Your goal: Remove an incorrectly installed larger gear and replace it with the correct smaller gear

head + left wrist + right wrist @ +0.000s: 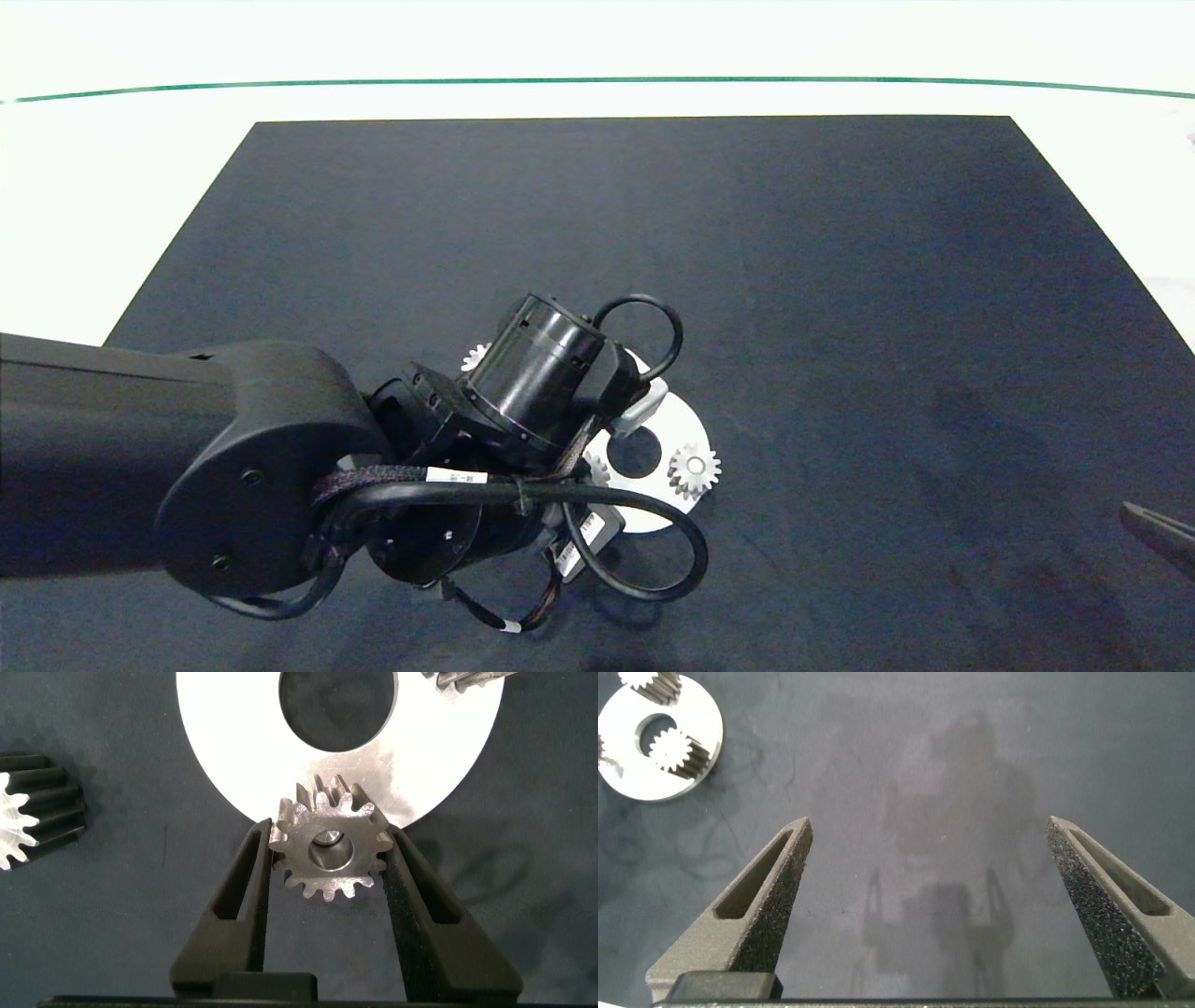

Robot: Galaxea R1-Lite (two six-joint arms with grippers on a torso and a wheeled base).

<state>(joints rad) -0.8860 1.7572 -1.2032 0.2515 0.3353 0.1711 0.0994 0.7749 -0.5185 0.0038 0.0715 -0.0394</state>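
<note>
The larger gear (329, 851), silver with long teeth and a pin showing in its centre hole, sits at the rim of the white round plate (224, 756). My left gripper (327, 833) is shut on it, a dark finger against its teeth on each side. A smaller gear (33, 812) with dark sides lies loose on the mat beside the plate, and in the head view it peeks out behind the left wrist (475, 356). At the table's right edge my right gripper (929, 826) is open over bare mat, well away from the plate (691, 719).
Another gear (694, 469) stands on the plate (686, 429) beside its centre hole. The left arm (233, 467) and its cables cover much of the plate in the head view. A black mat (840, 280) covers the table.
</note>
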